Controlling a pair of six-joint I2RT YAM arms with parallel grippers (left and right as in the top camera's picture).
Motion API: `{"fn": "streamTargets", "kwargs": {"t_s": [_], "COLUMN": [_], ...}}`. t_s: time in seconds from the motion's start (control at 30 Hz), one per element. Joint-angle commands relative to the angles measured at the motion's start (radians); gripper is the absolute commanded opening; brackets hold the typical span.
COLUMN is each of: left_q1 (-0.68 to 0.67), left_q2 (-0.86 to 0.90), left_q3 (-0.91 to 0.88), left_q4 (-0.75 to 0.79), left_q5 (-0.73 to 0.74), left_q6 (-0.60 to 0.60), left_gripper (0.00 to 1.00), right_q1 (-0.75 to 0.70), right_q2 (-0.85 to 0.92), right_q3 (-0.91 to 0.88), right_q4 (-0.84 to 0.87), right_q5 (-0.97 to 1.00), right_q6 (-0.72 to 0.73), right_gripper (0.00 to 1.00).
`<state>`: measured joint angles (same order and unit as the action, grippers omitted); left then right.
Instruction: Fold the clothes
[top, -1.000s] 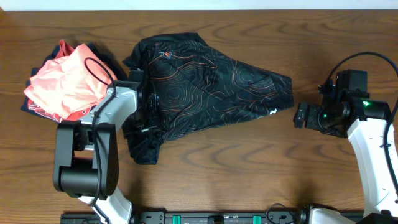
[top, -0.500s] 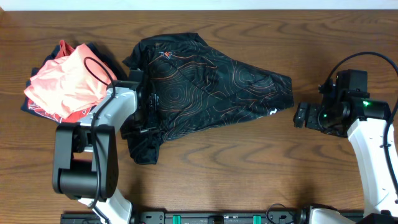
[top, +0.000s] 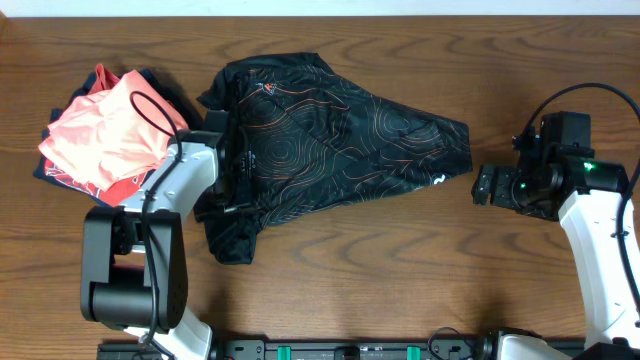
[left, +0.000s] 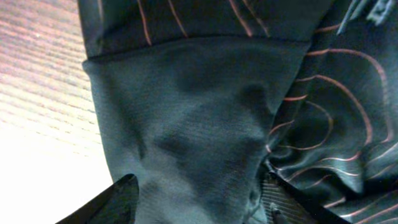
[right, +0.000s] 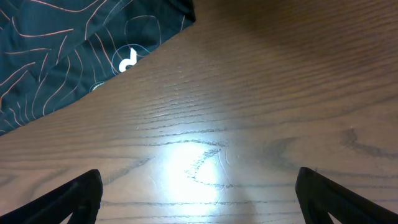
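The black jersey (top: 330, 140) with thin orange contour lines lies spread across the table's middle, a flap hanging down at its lower left. My left gripper (top: 225, 195) sits low on that left edge. In the left wrist view its fingers (left: 199, 202) are apart, with dark jersey fabric (left: 186, 124) bunched between them. My right gripper (top: 484, 186) is open and empty over bare wood, right of the jersey's right tip. The right wrist view shows the fingers (right: 199, 193) wide apart and the jersey corner (right: 74, 50) with a white logo at the upper left.
A pile of folded garments, salmon-pink on top of red and navy (top: 100, 135), lies at the far left, close to my left arm. Bare wooden table (top: 400, 260) lies in front of the jersey and around the right gripper.
My left arm has shifted very slightly at the jersey's left edge. The jersey and the right arm have not visibly moved.
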<state>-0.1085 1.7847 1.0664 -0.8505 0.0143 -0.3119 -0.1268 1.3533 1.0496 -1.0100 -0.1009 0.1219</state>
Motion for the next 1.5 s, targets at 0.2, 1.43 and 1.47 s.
{"fn": "streamTargets", "kwargs": {"t_s": [0.2, 1.43, 1.47], "left_q1": [0.001, 0.033, 0.033], "left_q2": [0.006, -0.526, -0.523], "left_q3": [-0.019, 0.127, 0.127], "left_q4": [0.005, -0.349, -0.349], "left_q5": [-0.083, 0.071, 0.071], "left_q6": [0.011, 0.015, 0.015], "left_gripper": [0.29, 0.06, 0.06], "right_q1": [-0.003, 0.167, 0.169], "right_q2": [0.005, 0.283, 0.319], "right_q3": [-0.005, -0.032, -0.032], "right_q4": [0.0, 0.454, 0.494], "right_q5": [0.0, -0.202, -0.203], "right_q6": [0.008, 0.188, 0.19], "right_gripper": [0.97, 0.65, 0.65]}}
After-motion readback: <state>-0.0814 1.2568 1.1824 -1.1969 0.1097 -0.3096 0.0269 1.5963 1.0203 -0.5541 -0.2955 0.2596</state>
